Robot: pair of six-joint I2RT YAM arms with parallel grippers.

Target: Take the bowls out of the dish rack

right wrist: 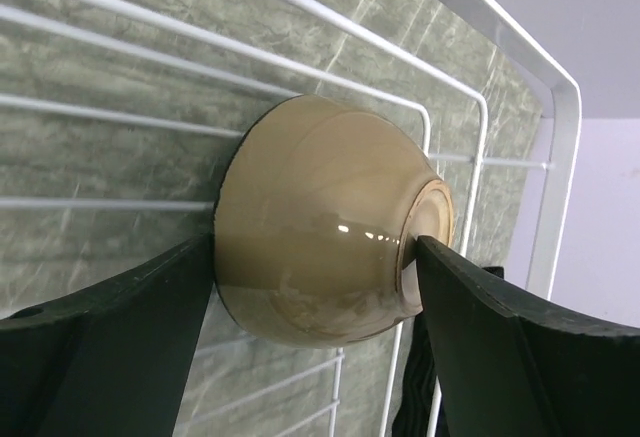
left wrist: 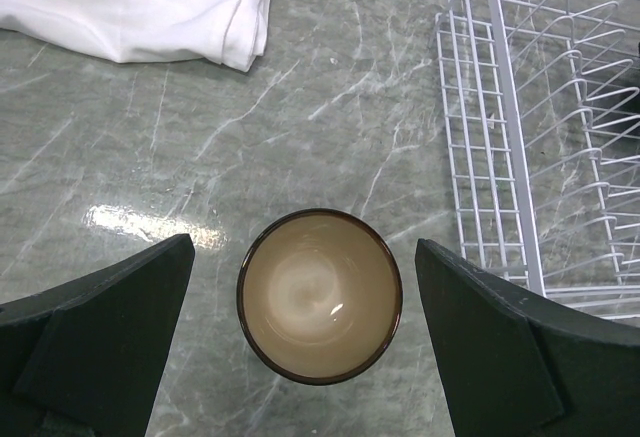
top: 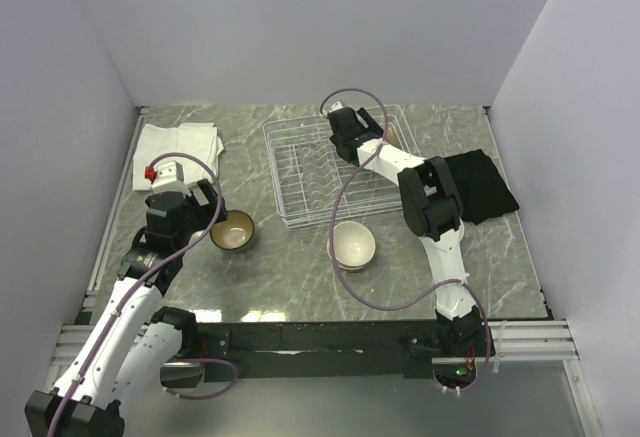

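The white wire dish rack [top: 300, 172] stands at the table's middle back. My right gripper [top: 344, 140] reaches into its far side. In the right wrist view it [right wrist: 314, 242] is shut on a tan bowl [right wrist: 320, 257] that lies on its side, one finger on the rim and the other on the foot, against the rack's wires [right wrist: 480, 127]. My left gripper [top: 222, 215] is open above a dark-rimmed bowl with a tan inside [top: 232, 231] standing on the table left of the rack. In the left wrist view that bowl [left wrist: 320, 295] sits between my fingers [left wrist: 120, 307], touching neither. A bowl with a cream-white inside [top: 353, 245] stands on the table in front of the rack.
A folded white cloth [top: 178, 147] lies at the back left and shows in the left wrist view [left wrist: 140, 7]. A black cloth [top: 485, 187] lies right of the rack. The rack's near left corner [left wrist: 500, 157] is close to my left gripper. Grey walls enclose the table.
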